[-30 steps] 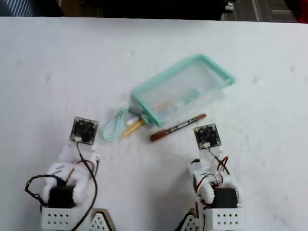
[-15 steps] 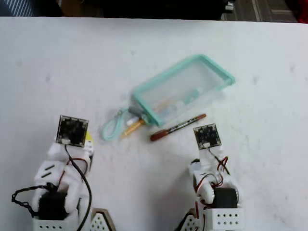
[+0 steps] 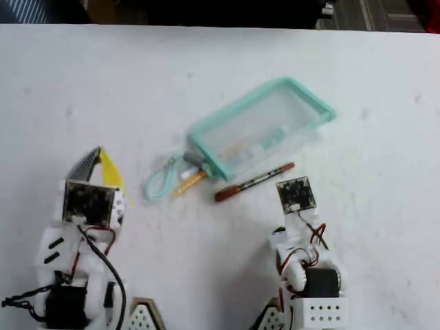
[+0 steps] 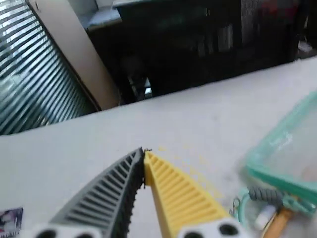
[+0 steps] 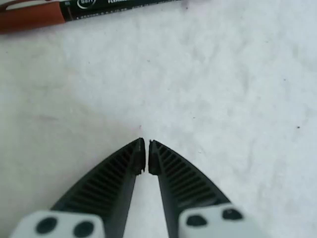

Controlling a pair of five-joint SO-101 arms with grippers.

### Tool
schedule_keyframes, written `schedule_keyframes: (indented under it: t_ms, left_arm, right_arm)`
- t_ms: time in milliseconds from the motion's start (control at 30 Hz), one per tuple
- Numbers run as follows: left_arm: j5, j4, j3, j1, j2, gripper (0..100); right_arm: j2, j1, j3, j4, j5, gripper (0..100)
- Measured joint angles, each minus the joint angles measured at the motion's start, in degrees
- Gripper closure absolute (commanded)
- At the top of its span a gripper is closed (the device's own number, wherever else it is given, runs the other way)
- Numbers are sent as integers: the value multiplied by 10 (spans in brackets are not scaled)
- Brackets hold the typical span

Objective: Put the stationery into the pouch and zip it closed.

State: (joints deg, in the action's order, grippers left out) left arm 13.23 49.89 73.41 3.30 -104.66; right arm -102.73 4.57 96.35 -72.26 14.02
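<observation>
White table (image 3: pixel 206 62): right gripper (image 5: pixel 146 148) closed, tips together, marker (image 3: pixel 253 181) just ahead of it, pouch (image 3: pixel 275 113) just past marker; left gripper (image 4: pixel 143 157) closed too, pouch ahead to its right, far table edge well beyond.

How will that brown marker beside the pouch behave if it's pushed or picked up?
The marker lies flat on the table and looks round, so a sideways push would probably roll it. It seems rigid, slim and light. Its glossy barrel might slip in the jaws.
</observation>
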Motion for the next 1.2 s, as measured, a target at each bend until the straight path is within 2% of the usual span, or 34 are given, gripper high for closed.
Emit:
schedule_keyframes:
  t_ms: [200, 333, 500, 600, 733, 833, 967, 1100, 1200]
  left_arm:
    - [4, -44, -5, -84, 12, 976]
    - [4, -64, -5, -117, 94, 976]
    - [4, -122, -6, -115, 287, 976]
    - [0, -137, -33, -110, 405, 976]
    - [-69, -140, -72, -76, 528, 976]
    - [-105, -140, -80, -54, 562, 976]
    - [-117, -140, -81, -42, 565, 972]
    - [-120, -140, -81, -40, 565, 905]
    - [-152, -140, -81, -38, 565, 898]
  right_arm:
    - [0, 0, 0, 0, 0, 981]
    - [0, 0, 0, 0, 0, 978]
    - [0, 0, 0, 3, 0, 978]
    - [0, 0, 0, 38, 0, 978]
    - [0, -2, 0, 58, -1, 978]
    - [0, -2, 0, 59, -1, 978]
    - [0, -2, 0, 59, -1, 978]
    - [0, -2, 0, 59, -1, 978]
    - [0, -2, 0, 59, -1, 978]
